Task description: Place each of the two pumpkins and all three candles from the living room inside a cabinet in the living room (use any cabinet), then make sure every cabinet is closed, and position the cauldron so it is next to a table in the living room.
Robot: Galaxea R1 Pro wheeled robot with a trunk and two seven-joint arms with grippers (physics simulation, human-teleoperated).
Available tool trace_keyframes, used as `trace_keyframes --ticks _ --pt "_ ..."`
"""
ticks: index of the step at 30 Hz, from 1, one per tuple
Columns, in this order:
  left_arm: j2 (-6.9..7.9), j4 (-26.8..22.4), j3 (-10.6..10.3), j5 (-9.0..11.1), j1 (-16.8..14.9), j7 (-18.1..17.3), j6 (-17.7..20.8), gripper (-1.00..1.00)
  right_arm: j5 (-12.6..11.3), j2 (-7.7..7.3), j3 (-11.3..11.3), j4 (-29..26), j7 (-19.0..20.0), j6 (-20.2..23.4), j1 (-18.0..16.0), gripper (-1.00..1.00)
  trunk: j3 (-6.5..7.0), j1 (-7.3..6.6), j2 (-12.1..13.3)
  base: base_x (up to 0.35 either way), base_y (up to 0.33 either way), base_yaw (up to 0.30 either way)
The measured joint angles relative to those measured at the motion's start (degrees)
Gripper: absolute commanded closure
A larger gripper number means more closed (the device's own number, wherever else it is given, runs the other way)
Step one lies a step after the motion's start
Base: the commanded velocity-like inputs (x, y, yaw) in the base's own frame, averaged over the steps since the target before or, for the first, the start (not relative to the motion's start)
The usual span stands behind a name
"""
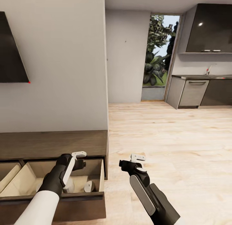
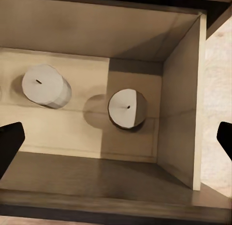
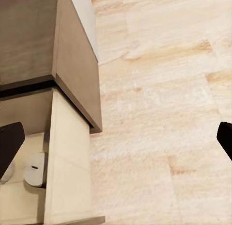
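The left gripper [image 1: 79, 160] is hanging wide open and empty over the open drawer [image 2: 181, 114] of the cabinet [image 1: 54, 142]; two candles [image 2: 126, 108] are standing below its fingers. The right gripper [image 1: 135, 162] is also gaping empty. Next, probably closing the drawer.

Open cabinet [image 1: 51, 144] drawer [image 2: 181, 114], three candles [image 2: 127, 108] inside

cabinet [image 1: 53, 144] against wall at left, its right drawer [image 1: 96, 195] pulled out, three candles [image 2: 128, 108] upright side by side in drawer, left gripper [image 1: 79, 159] above drawer, right gripper [image 1: 132, 163] over floor [image 1: 167, 138] right of cabinet
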Motion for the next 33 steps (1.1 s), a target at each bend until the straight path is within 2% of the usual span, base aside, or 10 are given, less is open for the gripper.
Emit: trace_keyframes --ticks 21,33 --pt "-0.02 0.01 -0.01 -0.03 0.00 0.02 0.00 -1.00 -0.05 0.21 0.07 0.04 0.00 0.00 0.00 -1.00 3.77 -4.61 8.42 -0.003 0.000 0.000" --pt "-0.02 0.02 0.36 0.01 0.00 0.00 -0.09 -1.00 -0.14 0.22 0.01 0.05 0.00 0.20 0.00 -1.00 5.92 -7.22 13.24 -0.199 0.000 0.000"
